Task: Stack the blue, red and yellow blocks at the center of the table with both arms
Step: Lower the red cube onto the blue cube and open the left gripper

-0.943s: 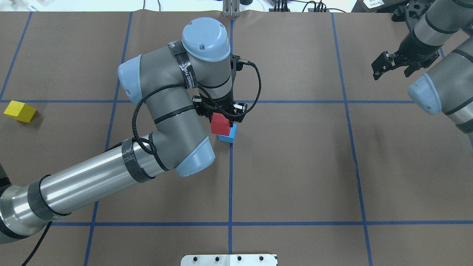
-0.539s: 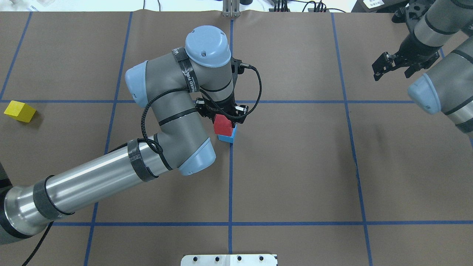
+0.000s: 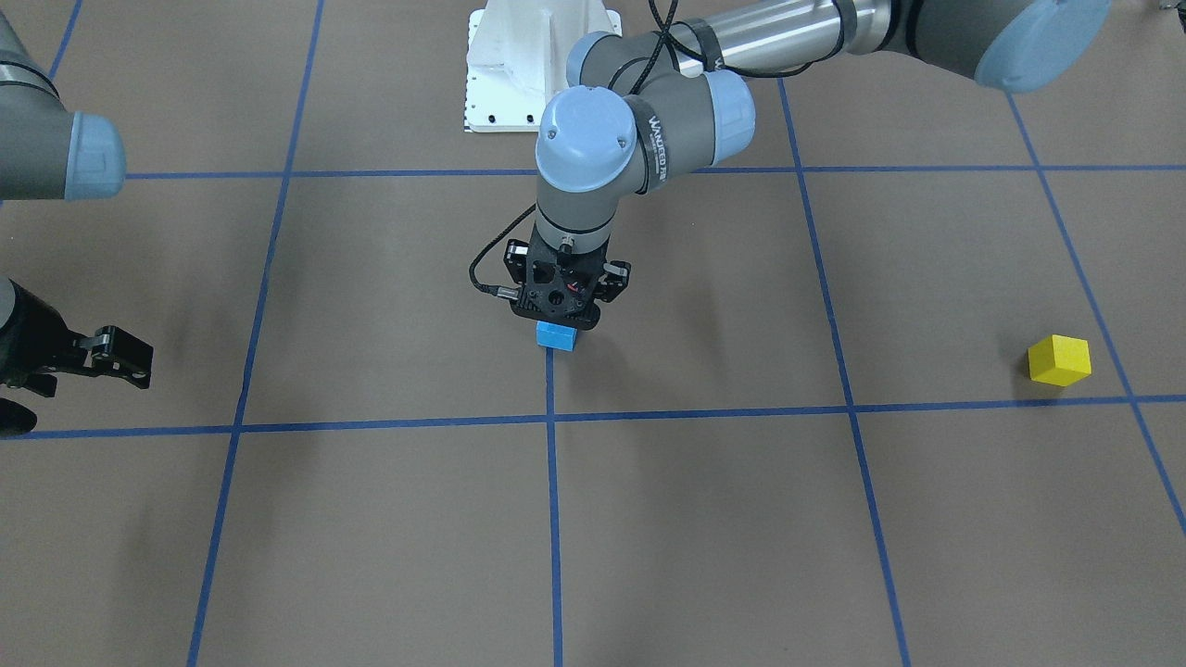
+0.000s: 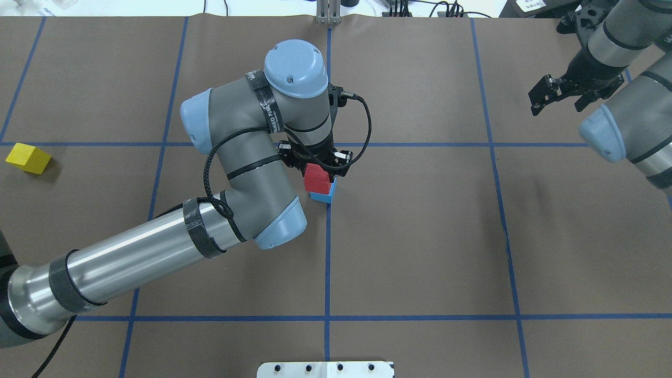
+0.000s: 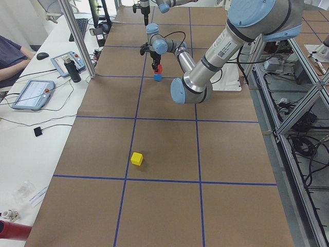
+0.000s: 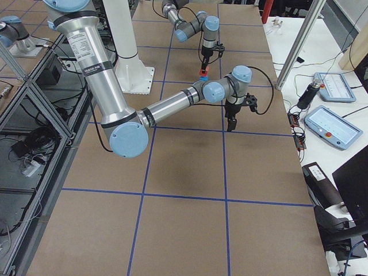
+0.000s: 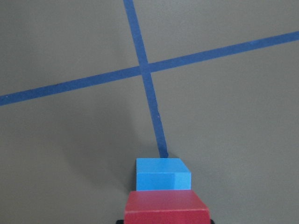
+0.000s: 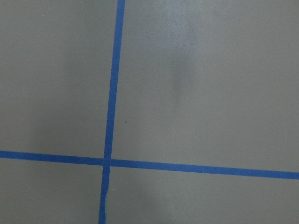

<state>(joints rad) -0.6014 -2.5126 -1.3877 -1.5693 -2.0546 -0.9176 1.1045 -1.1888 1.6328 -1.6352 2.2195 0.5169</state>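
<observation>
My left gripper is shut on the red block and holds it right over the blue block, which sits by the centre crossing of the tape lines. I cannot tell whether the two blocks touch. The left wrist view shows the red block over the near part of the blue block. From the front the gripper hides the red block above the blue block. The yellow block lies alone at the far left. My right gripper hangs open and empty at the far right.
Blue tape lines divide the brown table cover into squares. The white mounting plate sits at the robot's edge. A side table with tablets and a seated person runs along the far edge.
My left arm has shifted a little to the right and lowered the red block closer onto the blue block. The right gripper and the yellow block have not moved.
</observation>
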